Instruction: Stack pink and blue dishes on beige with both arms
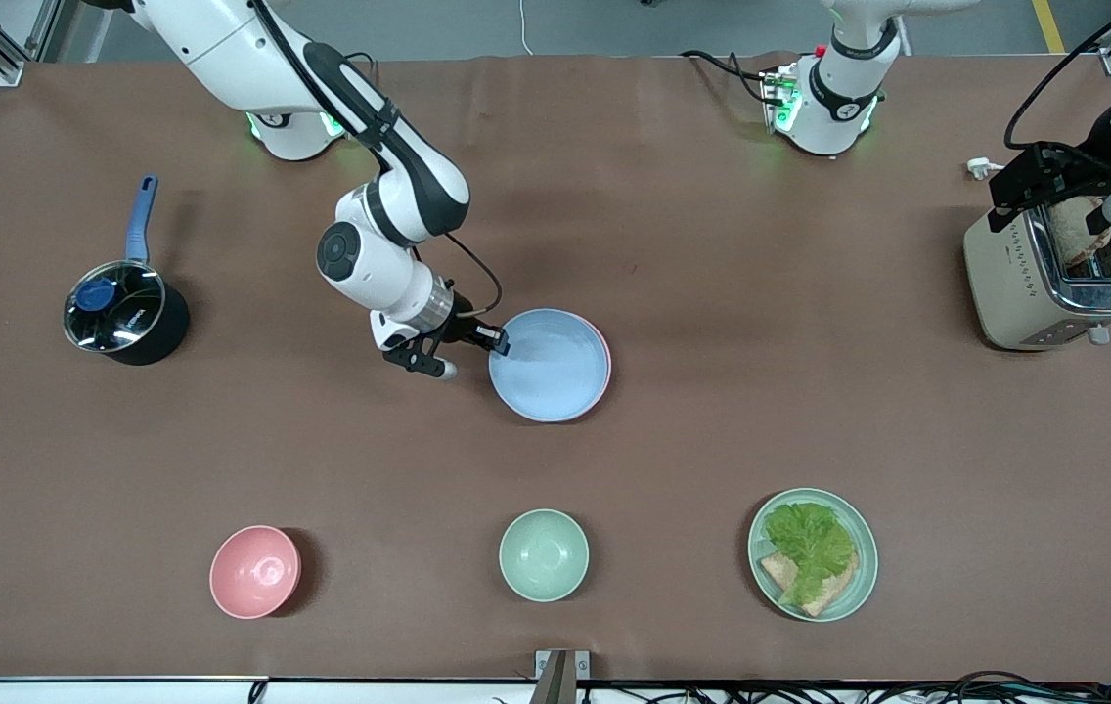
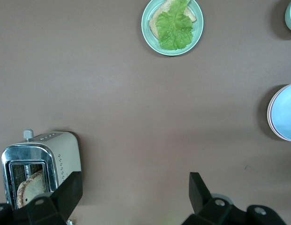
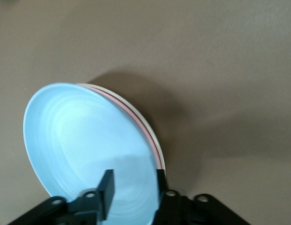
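The pale blue plate [image 1: 555, 367] [image 3: 84, 145] lies on top of a stack in the middle of the table. Under it the pink plate shows only as a thin rim [image 1: 607, 367] [image 3: 118, 101]. The beige plate [image 3: 146, 124] peeks out at the bottom in the right wrist view. My right gripper [image 1: 499, 344] [image 3: 134, 183] is open at the stack's edge toward the right arm's end, one finger over the blue plate's inside, the other outside the rim. My left gripper [image 1: 1035, 191] [image 2: 135, 192] hangs open and holds nothing, over the toaster, where that arm waits.
A toaster [image 1: 1054, 274] with bread in it stands at the left arm's end. A lidded black pot [image 1: 125, 313] stands at the right arm's end. Nearer the front camera sit a pink bowl [image 1: 255, 572], a green bowl [image 1: 544, 554] and a green plate [image 1: 859, 577] with lettuce and bread.
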`<state>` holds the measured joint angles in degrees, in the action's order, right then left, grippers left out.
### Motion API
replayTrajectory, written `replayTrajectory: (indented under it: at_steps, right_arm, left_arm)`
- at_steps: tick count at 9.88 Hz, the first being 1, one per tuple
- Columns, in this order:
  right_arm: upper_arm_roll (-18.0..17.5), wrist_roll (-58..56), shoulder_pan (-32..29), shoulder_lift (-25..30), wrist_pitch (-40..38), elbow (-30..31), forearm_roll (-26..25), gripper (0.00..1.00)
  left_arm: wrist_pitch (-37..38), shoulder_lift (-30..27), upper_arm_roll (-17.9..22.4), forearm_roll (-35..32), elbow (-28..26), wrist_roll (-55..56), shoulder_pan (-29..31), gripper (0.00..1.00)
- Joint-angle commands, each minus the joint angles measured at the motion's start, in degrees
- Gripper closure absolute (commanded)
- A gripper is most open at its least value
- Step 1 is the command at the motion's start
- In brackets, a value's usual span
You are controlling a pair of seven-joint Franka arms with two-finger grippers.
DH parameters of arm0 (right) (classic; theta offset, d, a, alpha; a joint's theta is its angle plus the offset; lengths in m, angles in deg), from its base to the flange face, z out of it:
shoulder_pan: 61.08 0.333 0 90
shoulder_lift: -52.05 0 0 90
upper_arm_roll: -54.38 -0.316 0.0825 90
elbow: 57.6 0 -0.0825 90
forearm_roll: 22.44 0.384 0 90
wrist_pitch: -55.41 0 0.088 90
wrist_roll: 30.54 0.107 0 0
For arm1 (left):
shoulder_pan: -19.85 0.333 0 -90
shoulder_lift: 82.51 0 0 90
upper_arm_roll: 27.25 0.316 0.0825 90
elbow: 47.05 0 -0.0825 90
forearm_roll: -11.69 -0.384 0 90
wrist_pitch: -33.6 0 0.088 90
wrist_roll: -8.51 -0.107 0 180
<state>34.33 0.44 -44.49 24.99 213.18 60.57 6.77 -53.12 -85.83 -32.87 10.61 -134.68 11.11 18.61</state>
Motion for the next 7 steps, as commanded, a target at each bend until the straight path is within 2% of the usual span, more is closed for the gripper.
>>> replayTrajectory:
  at_steps: [1, 2, 5, 6, 7]
  right_arm:
    - [-0.1, -0.1, -3.9, 4.5, -2.4, 0.4, -0.9, 0.0]
    - [0.4, -0.1, -6.5, 6.8, -7.5, -0.8, -4.0, 0.0]
    - [0.7, 0.6, -15.1, 18.2, -27.3, -3.0, -22.9, 0.0]
    - [3.0, 0.2, -16.5, 23.0, -32.5, -3.6, -26.1, 0.0]
    - [7.7, 0.0, -16.3, 25.4, -37.6, -6.3, -27.7, 0.0]
  left_arm:
    - [-0.3, 0.1, 0.3, -0.1, -1.4, -0.4, -0.3, 0.0]
    - [-0.3, 0.1, 0.3, -0.1, -1.1, -0.7, -0.2, 0.0]
    - [0.1, 0.9, 0.3, -0.2, 0.7, -0.7, 0.0, 0.0]
    - [1.1, 1.3, 0.5, -0.2, 1.8, -0.8, -0.1, 0.0]
    - [1.3, 1.3, 0.5, -0.3, 1.8, -0.8, -0.1, 0.0]
